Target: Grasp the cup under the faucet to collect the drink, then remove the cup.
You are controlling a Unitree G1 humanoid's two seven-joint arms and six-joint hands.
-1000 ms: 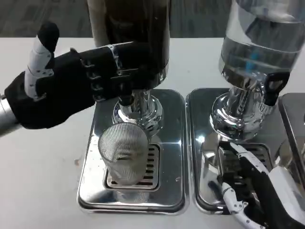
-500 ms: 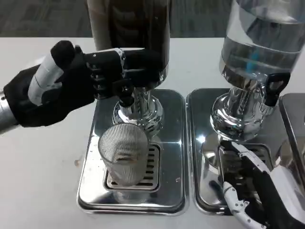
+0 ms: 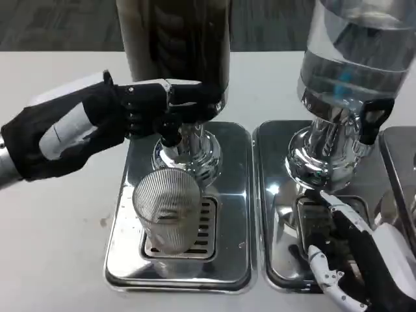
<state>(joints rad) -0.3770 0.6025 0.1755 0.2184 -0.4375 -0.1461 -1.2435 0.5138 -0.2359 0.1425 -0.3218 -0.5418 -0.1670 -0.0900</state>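
One ribbed clear cup (image 3: 168, 211) upright on the drain grate of the left steel tray (image 3: 123, 260), directly under the dark dispenser's faucet (image 3: 170, 130), untouched by either hand. Just above, left hand (image 3: 97, 127) reaching in from the left, fingers (image 3: 182, 97) stretched out nearly straight at the black faucet lever at the base of the dark tank (image 3: 175, 45). Well apart on the right, right hand (image 3: 354, 263) resting low on the neighbouring tray (image 3: 273, 195), fingers spread and holding nothing, beneath the clear-water dispenser (image 3: 351, 65). All standing on the white desk (image 3: 52, 227).
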